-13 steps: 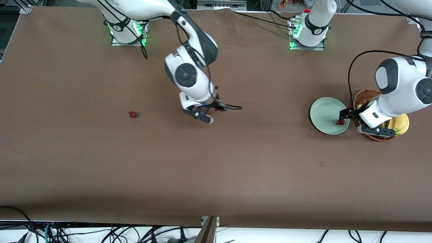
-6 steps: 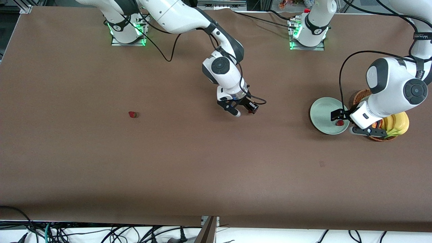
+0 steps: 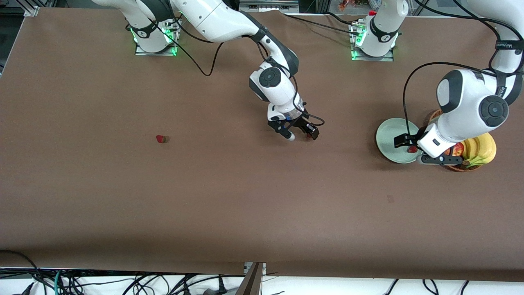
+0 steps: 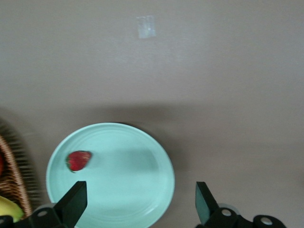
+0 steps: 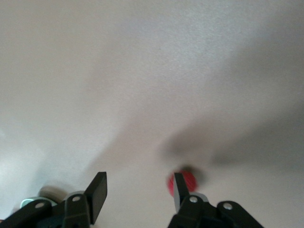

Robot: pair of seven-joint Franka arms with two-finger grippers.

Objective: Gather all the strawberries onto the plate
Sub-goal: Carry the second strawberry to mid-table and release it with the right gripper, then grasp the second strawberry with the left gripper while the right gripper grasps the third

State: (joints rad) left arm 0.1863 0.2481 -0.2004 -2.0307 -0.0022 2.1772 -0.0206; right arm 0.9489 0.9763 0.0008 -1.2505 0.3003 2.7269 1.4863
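The mint-green plate (image 3: 391, 137) sits beside the basket, with one strawberry (image 3: 412, 149) lying on it near the basket side; both also show in the left wrist view, the plate (image 4: 118, 185) and the strawberry (image 4: 78, 160). My left gripper (image 3: 405, 141) hangs open and empty over the plate (image 4: 137, 209). My right gripper (image 3: 310, 133) is open, low over the table's middle (image 5: 138, 185). A second strawberry (image 5: 186, 182) lies just outside one finger, partly hidden by it. A third strawberry (image 3: 161, 139) lies alone toward the right arm's end.
A brown wicker basket (image 3: 462, 166) with bananas (image 3: 483, 148) and a red fruit (image 3: 458, 148) stands next to the plate, under the left arm. A small pale mark (image 3: 390, 199) is on the brown table nearer the front camera.
My right gripper has swung toward the left arm's end and come down beside a strawberry. My left gripper has shifted across the plate, away from the basket. The strawberry on the plate stays put.
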